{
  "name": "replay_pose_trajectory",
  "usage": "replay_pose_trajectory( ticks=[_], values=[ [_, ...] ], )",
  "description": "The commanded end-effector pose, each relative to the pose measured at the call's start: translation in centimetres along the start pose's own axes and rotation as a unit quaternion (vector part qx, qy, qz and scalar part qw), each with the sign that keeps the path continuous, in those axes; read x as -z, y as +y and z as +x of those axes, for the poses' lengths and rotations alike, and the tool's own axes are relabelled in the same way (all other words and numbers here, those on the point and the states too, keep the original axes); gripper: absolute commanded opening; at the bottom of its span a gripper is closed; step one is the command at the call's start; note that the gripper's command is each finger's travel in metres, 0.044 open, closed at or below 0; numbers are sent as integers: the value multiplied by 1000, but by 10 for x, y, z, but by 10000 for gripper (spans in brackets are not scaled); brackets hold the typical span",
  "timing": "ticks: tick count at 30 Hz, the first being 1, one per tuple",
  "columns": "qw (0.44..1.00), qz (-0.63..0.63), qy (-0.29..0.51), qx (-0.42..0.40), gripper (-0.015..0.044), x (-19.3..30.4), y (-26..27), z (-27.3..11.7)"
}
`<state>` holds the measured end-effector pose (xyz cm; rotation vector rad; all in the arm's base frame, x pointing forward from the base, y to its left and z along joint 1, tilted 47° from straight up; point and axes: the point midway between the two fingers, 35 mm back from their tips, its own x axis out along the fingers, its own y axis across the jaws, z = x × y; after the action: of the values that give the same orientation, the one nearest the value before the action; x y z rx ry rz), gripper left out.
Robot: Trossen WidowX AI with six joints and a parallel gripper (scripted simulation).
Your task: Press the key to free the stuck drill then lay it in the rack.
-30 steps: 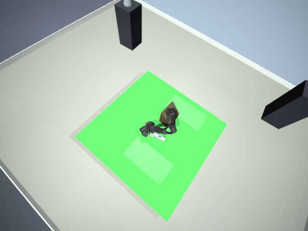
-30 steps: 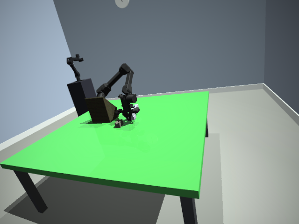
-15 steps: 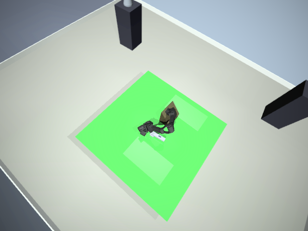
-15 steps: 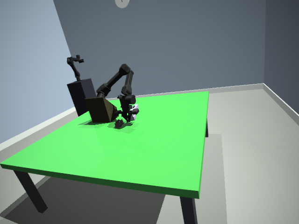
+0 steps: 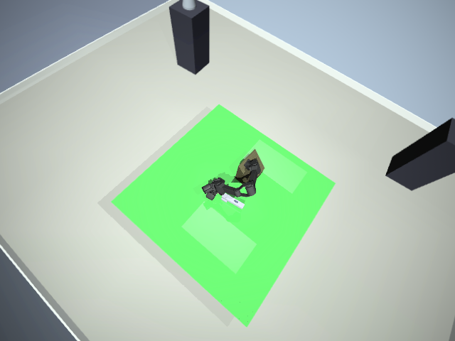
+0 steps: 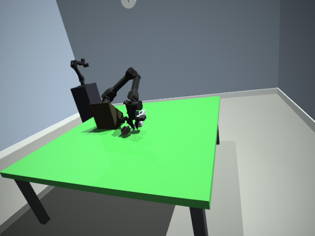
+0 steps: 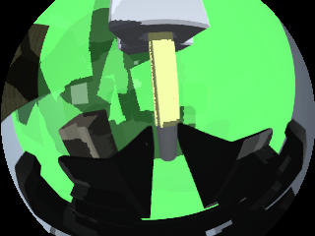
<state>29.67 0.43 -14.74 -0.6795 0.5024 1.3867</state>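
A white tool body (image 5: 233, 201) (image 6: 143, 112) (image 7: 157, 11) stands beside the arm. A yellow shank with a grey tip, which looks like the drill (image 7: 165, 84), sticks out of its dark underside. My gripper (image 6: 134, 127) (image 7: 164, 129) is low over the table and partly open. Its fingertips stand on both sides of the grey tip, with a small gap showing. A small brown block, which looks like the rack (image 6: 125, 130) (image 7: 81, 133), lies beside the fingers. I cannot make out the key; a small dark mark shows on the body's top.
A large brown wooden wedge (image 6: 103, 116) (image 7: 24, 66) stands at the arm's base on the green table (image 5: 165, 190) (image 6: 177, 152). Tall dark pedestals (image 5: 189, 40) (image 6: 85, 101) stand off the table; one bears another black arm (image 6: 78, 72).
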Motion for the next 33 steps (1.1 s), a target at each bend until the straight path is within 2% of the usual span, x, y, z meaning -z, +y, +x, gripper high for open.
replay_pose_trajectory(
  ticks=[1, 10, 33],
  values=[
    [1000, 1, -1, 0, 210, -1, 1, 0],
    [1000, -1, 1, 4, 440, -4, -1, 1],
    [1000, -1, 1, 4, 440, -13, -2, 4]
  ],
)
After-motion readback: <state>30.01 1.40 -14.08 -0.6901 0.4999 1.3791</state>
